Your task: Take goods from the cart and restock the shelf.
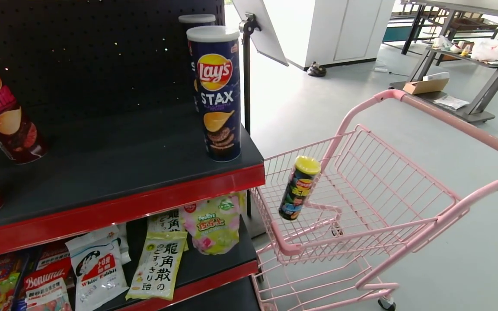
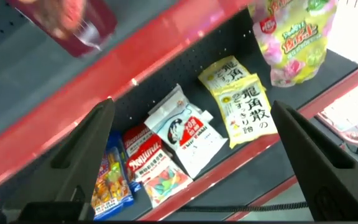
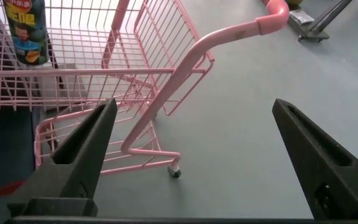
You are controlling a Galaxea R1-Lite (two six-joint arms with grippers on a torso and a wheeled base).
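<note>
Pink cart (image 1: 445, 118), right of shelf (image 1: 119, 206): one yellow-lidded can (image 1: 299, 188), tilted, at basket's near-left side. Shelf top tier: blue chip can (image 1: 216, 93), right end. Left gripper (image 2: 191, 102): fingers apart, near lower-tier snack bags (image 2: 185, 134). Right gripper (image 3: 194, 101): fingers apart, short of cart.

The cart (image 1: 452, 123) is pink wire in a grid pattern. The can (image 1: 299, 188) in it is black with bright multicoloured print and a yellow lid. The shelf (image 1: 115, 155) is dark grey with a red front edge, backed by black dotted pegboard (image 1: 80, 52). The tall can (image 1: 218, 95) is navy with a white lid
</note>
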